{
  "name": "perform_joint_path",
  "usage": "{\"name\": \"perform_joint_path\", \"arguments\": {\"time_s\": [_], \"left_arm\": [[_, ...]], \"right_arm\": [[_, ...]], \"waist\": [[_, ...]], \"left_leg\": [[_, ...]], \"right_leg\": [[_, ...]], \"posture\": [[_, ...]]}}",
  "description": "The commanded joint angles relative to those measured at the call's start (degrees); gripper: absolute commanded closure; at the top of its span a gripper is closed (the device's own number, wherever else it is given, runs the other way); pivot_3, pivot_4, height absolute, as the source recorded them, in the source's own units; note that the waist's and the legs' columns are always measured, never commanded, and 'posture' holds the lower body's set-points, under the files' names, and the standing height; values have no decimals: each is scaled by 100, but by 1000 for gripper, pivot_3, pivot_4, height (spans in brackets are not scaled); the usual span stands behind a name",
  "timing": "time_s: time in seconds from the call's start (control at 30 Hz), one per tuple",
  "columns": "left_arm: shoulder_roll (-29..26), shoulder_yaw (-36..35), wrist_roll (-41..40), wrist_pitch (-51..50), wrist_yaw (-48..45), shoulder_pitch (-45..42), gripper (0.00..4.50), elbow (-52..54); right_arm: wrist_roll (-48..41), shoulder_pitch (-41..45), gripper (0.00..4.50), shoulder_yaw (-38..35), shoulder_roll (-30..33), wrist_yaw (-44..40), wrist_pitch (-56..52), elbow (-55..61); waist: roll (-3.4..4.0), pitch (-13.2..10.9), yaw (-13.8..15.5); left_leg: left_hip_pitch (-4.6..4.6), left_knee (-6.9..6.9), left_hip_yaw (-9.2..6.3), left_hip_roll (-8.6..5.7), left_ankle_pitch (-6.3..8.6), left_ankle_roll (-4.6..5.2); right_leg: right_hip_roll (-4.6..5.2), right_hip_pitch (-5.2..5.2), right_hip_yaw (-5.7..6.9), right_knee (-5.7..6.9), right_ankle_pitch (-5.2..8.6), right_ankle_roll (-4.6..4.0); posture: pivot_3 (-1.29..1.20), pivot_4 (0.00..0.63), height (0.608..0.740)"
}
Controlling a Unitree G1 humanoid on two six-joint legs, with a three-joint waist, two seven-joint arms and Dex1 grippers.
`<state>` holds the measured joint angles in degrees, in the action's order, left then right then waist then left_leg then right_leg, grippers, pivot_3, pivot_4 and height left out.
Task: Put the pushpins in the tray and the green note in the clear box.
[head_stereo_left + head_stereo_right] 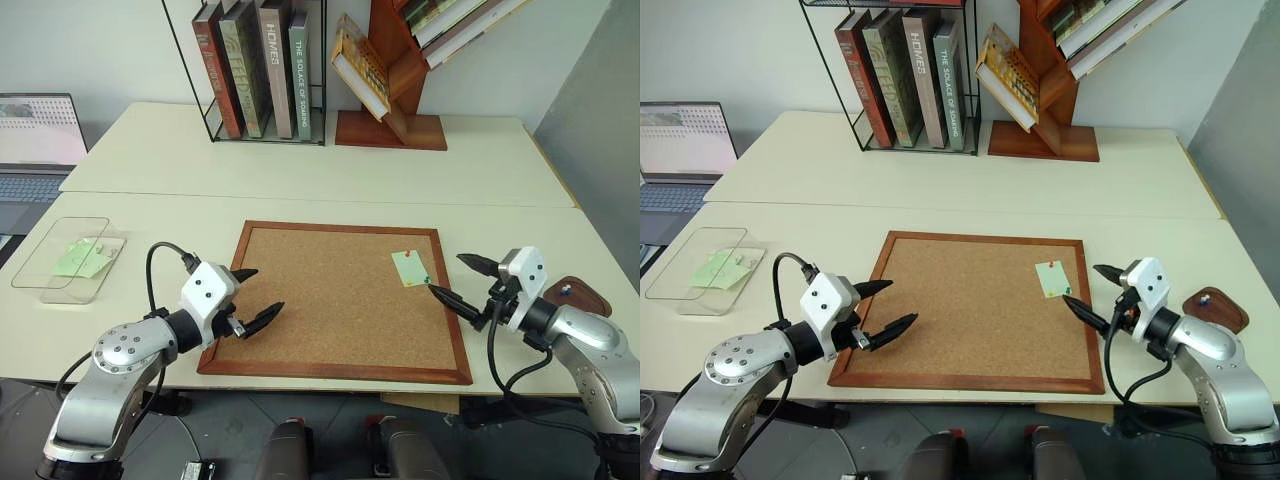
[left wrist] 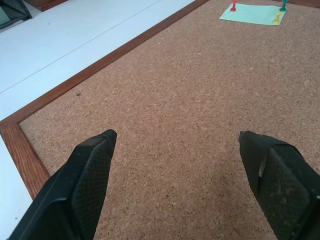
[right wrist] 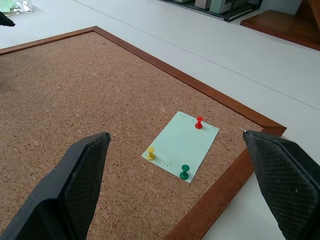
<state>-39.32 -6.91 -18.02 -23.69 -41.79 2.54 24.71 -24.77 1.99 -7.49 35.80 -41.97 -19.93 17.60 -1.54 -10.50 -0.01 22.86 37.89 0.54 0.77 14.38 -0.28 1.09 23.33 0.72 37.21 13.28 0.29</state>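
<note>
The pale green note [image 3: 181, 145] lies on the right part of the cork board [image 1: 320, 300], held by three pushpins: red [image 3: 199, 122], yellow [image 3: 150, 153] and green [image 3: 184, 172]. My right gripper [image 1: 447, 274] hovers open just right of the note, pointing at it, with nothing between its fingers. My left gripper [image 1: 262, 292] is open and empty over the board's near left corner. The dark wooden tray [image 1: 588, 301] sits at the far right with a blue-headed pin [image 1: 567, 290] in it. The clear box [image 1: 88, 275] stands at the far left with lime slips inside.
A wire rack of upright books [image 1: 262, 70] and a slanted wooden bookshelf [image 1: 395, 75] stand at the back of the table. A laptop [image 1: 35, 135] sits on a lower surface at the far left. A seam runs between the two tabletops behind the board.
</note>
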Motion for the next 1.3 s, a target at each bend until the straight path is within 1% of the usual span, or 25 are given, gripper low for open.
{"name": "perform_joint_path", "arguments": {"time_s": [0.03,0.13,0.3,0.67,0.77,0.93,1.0,1.03,1.07,1.1,1.27,1.3], "left_arm": [[-24,-138,-94,104,-24,-108,374,143],[-90,-94,8,59,-2,-213,374,132],[-179,-40,-75,-156,-80,-293,374,167],[-44,33,-191,-213,-143,-519,374,206],[30,134,-255,-325,-99,-541,374,295],[131,359,-290,-393,-123,-551,374,384],[229,517,-194,-371,-47,-706,718,272],[268,582,-168,-364,-31,-771,776,231],[295,632,-150,-359,-19,-815,949,204],[353,710,-145,-359,-15,-899,1189,160],[524,1163,41,-173,-128,-1259,1883,-174],[558,1248,104,-118,-143,-1327,2163,-272]], "right_arm": [[-15,-19,0,-154,18,-84,183,51],[-11,-44,0,-151,19,-124,220,25],[36,-68,0,-126,22,-160,270,-26],[-36,105,0,-98,-141,43,-9,55],[-116,147,0,-110,-190,198,-304,135],[-63,244,0,-4,-273,191,-261,172],[-79,262,0,9,-282,205,-307,189],[-80,257,0,11,-284,242,-360,210],[-88,244,0,19,-284,257,-401,235],[-66,215,0,41,-293,244,-354,262],[92,89,0,150,-396,252,-75,345],[102,69,0,170,-405,270,-102,375]], "waist": [[0,0,0],[0,0,1],[0,0,-3],[0,0,0],[0,0,-1],[0,0,0],[0,0,0],[0,0,0],[0,0,0],[0,0,0],[0,0,2],[0,0,2]], "left_leg": [[0,0,0,0,0,0],[1,0,0,0,0,0],[0,0,0,0,0,0],[0,0,0,0,0,0],[0,0,1,0,0,0],[3,0,1,-1,0,0],[2,0,1,-1,0,0],[2,-1,0,-1,0,0],[1,0,-1,-1,0,0],[1,1,-1,-1,0,0],[2,2,-1,-4,-1,1],[2,2,-1,-5,-1,1]], "right_leg": [[0,0,0,0,0,0],[0,0,0,0,0,1],[0,0,0,0,0,0],[0,0,0,1,-1,2],[0,0,-1,1,-1,2],[0,1,-2,0,-3,4],[0,1,-1,0,-3,4],[0,1,-1,0,-3,4],[-1,1,0,1,-3,5],[-1,1,0,2,-3,4],[-1,0,-1,3,-5,8],[-2,0,-1,2,-5,9]], "posture": [[0,150,740],[0,150,740],[0,150,740],[0,150,740],[0,150,740],[0,150,740],[0,150,740],[0,150,740],[0,150,740],[0,150,740],[0,150,740],[0,150,740]]}}
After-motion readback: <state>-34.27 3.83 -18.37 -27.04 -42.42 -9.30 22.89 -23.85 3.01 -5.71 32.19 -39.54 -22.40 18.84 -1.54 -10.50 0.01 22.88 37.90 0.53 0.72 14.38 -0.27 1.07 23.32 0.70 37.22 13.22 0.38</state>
